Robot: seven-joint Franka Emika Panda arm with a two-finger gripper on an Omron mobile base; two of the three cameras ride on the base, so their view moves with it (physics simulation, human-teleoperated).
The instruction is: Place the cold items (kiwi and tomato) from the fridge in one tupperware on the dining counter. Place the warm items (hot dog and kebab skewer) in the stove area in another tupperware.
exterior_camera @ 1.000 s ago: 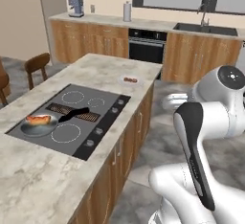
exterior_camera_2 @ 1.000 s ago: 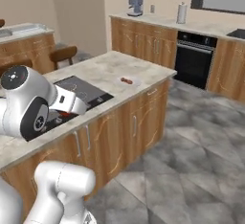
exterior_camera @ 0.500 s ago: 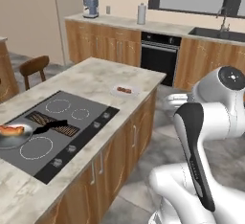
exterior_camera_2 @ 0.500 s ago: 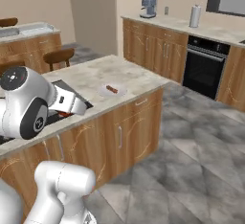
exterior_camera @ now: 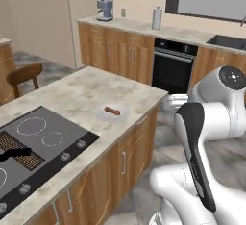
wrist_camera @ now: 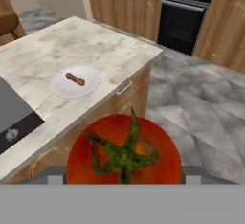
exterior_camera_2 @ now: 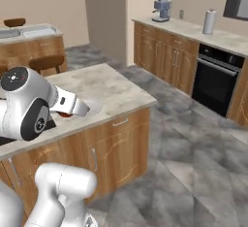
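A red tomato (wrist_camera: pixel 124 146) with a green stem sits close in front of the hand camera, and my gripper (wrist_camera: pixel 123 174) is shut on it; the fingertips show on either side of the tomato. Beyond it, the kebab skewer (wrist_camera: pixel 75 79) lies on a white plate (wrist_camera: pixel 91 86) on the island counter (wrist_camera: pixel 72 46). From the left base view the skewer (exterior_camera: pixel 113 111) rests on that plate (exterior_camera: pixel 103 117) near the island's right edge. The hot dog, the kiwi and the tupperware are out of view or too unclear to tell.
A black cooktop (exterior_camera: pixel 38 142) fills the island's near left, with a dark pan handle (exterior_camera: pixel 14 154) on it. A built-in oven (exterior_camera: pixel 173 70) stands in the back cabinets, and a stool (exterior_camera: pixel 24 75) stands left of the island. Grey floor (exterior_camera_2: pixel 193 143) lies open to the right.
The whole picture has shifted, so the base has moved along the island. The cooktop has slid to the lower left, and the pan with the hot dog has left the view.
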